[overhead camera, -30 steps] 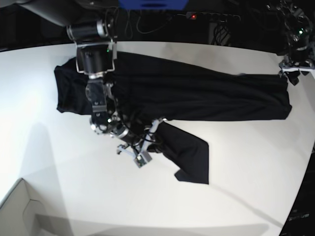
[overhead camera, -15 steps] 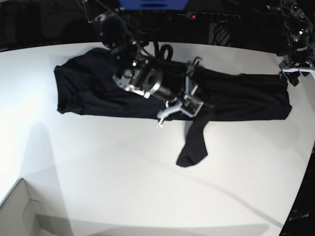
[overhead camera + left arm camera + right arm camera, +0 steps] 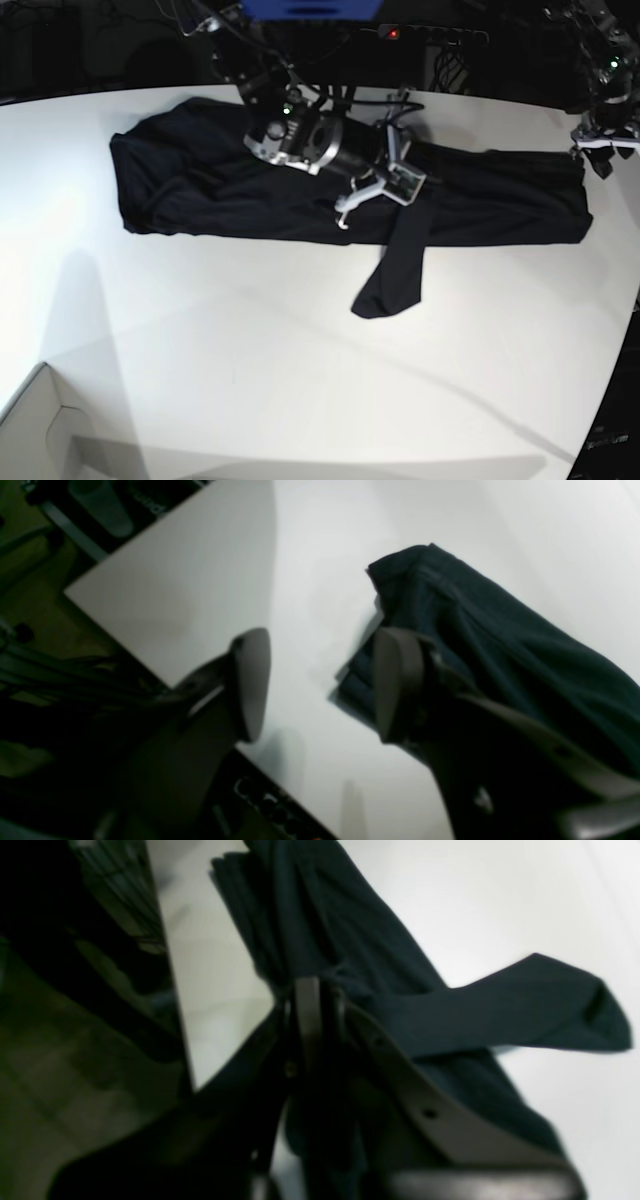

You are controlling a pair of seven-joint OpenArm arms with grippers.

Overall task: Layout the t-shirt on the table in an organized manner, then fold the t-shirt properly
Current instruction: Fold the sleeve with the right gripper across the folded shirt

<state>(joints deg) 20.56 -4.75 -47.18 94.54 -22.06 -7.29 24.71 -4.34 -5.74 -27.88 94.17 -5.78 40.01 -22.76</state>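
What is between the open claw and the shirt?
Nothing visible. The left gripper hangs open well above the table beside the t-shirt, one finger already over the cloth's corner. Mostly bare tabletop shows between its jaws.

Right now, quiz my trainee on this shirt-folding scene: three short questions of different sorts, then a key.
1. True or false: the right gripper is shut on the t-shirt.
2. Which gripper stands open, holding nothing?
3. The sleeve hanging out of the bundle lies: A on the table, B over the far edge, C in the white box.

Key: 1 true; 2 the left gripper; 3 A.
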